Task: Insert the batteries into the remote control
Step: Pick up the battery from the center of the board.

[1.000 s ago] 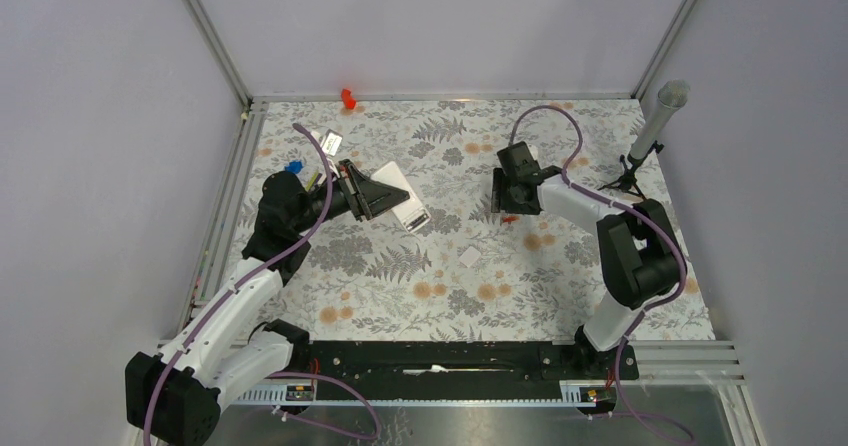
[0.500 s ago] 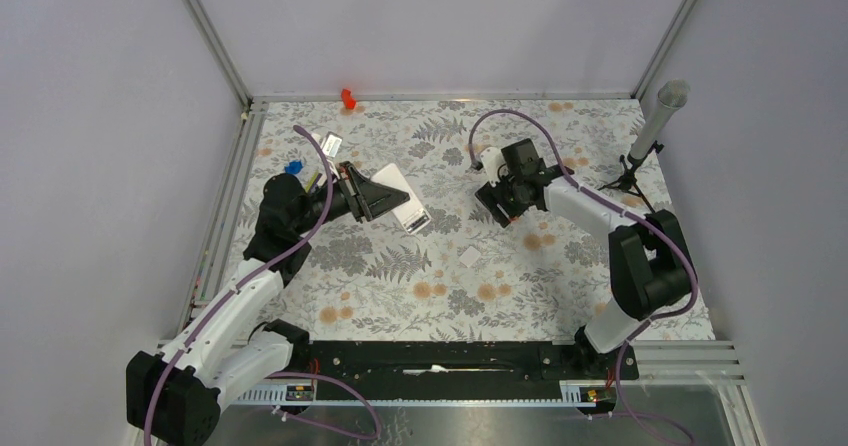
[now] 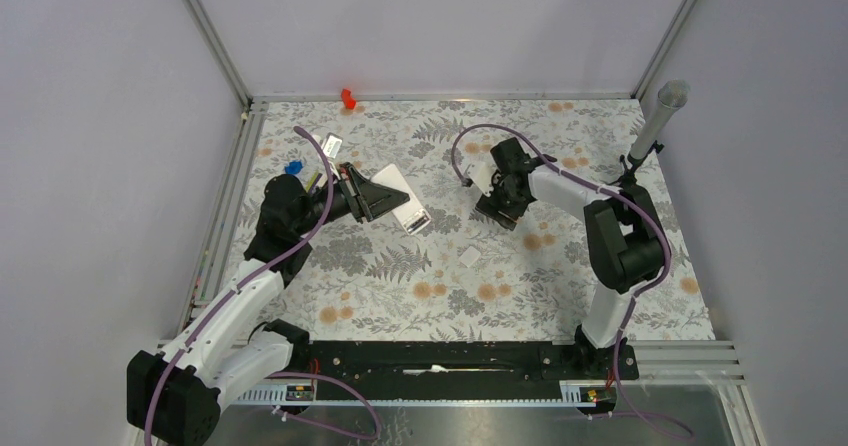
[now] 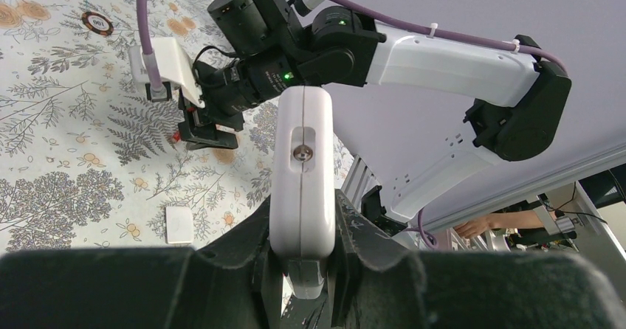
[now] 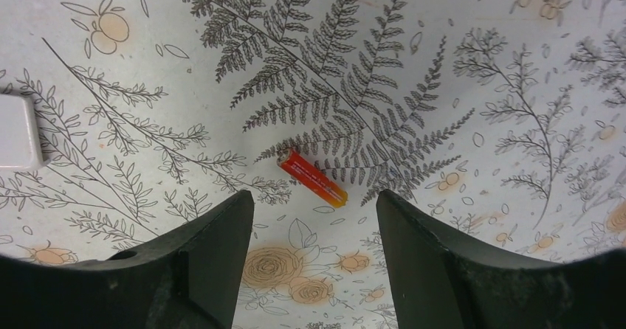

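Observation:
My left gripper (image 3: 385, 198) is shut on the edges of the white remote control (image 3: 403, 196) and holds it tilted above the mat. In the left wrist view the remote (image 4: 301, 168) stands edge-on between my fingers (image 4: 255, 233). My right gripper (image 3: 497, 209) is open and points down at the mat. In the right wrist view one small red battery (image 5: 312, 178) lies slanted on the mat just past the open right gripper (image 5: 315, 200), untouched. I see no second battery.
A small white rectangular piece (image 3: 469, 256) lies on the mat between the arms, also at the right wrist view's left edge (image 5: 15, 131). A bright red plastic piece (image 3: 347, 97) sits at the back rail. A card (image 3: 331, 145), a blue bit (image 3: 293, 167) and a grey cylinder on a stand (image 3: 655, 126) lie at the sides.
My right gripper has turned, its cable looping over to the left. The left arm and the remote have not moved.

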You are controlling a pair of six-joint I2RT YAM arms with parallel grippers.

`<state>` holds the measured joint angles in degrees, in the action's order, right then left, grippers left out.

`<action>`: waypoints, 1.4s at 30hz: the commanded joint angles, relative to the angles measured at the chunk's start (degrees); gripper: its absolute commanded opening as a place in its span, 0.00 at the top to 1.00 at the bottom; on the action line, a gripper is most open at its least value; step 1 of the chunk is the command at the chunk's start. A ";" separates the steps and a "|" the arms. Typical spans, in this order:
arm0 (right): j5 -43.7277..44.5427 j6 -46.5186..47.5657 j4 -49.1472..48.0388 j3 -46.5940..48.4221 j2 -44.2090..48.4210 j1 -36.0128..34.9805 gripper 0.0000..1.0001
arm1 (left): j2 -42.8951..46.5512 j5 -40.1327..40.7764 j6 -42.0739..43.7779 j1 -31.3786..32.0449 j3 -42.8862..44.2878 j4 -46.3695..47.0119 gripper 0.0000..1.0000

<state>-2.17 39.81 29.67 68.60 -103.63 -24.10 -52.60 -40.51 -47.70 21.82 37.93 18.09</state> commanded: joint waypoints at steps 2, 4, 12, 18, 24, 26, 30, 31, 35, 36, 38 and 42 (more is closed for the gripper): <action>-0.99 2.40 1.66 3.07 -2.31 0.19 0.33 | 0.69 0.40 -0.01 0.02 0.61 4.19 1.00; -0.92 2.58 1.67 3.65 -3.33 0.13 0.35 | 0.78 0.35 -0.02 0.06 0.57 4.15 1.00; -0.70 3.17 1.32 4.61 -5.57 0.55 0.48 | 1.55 0.52 0.45 0.05 0.68 3.25 1.00; -2.11 3.02 3.47 4.91 -5.73 1.14 0.64 | 1.50 0.66 0.51 0.02 0.74 3.01 1.00; -1.76 1.66 4.30 6.24 -7.02 1.26 0.84 | 1.71 1.05 0.51 0.04 0.83 3.01 1.00; -1.89 1.03 4.28 6.64 -7.25 1.32 0.88 | 1.71 1.25 0.51 0.01 0.85 2.92 1.00; -3.17 -1.04 1.63 6.27 -5.37 1.29 0.93 | 1.84 1.64 0.51 0.00 0.89 2.79 1.00; -3.95 -1.96 0.47 5.94 -4.14 1.28 0.93 | 1.88 1.87 0.51 0.00 0.84 2.75 1.00; -8.15 -8.55 -5.30 4.26 1.80 1.30 0.91 | 2.14 3.95 0.34 0.00 0.68 2.79 1.00; -8.65 -11.23 -6.85 4.04 3.17 1.26 0.90 | 2.08 4.89 0.07 -0.02 0.67 2.89 1.00; -9.17 -18.58 -9.29 3.95 5.79 1.25 0.90 | 1.81 7.05 -0.54 0.04 0.65 3.24 1.00; -9.26 -32.58 -11.39 4.20 10.34 1.27 0.90 | 0.87 12.35 -2.84 -0.02 0.07 4.29 1.00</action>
<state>-9.13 23.73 23.66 72.03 -99.59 -23.09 -51.81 -34.89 -48.34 21.82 37.89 17.63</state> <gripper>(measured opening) 0.186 0.226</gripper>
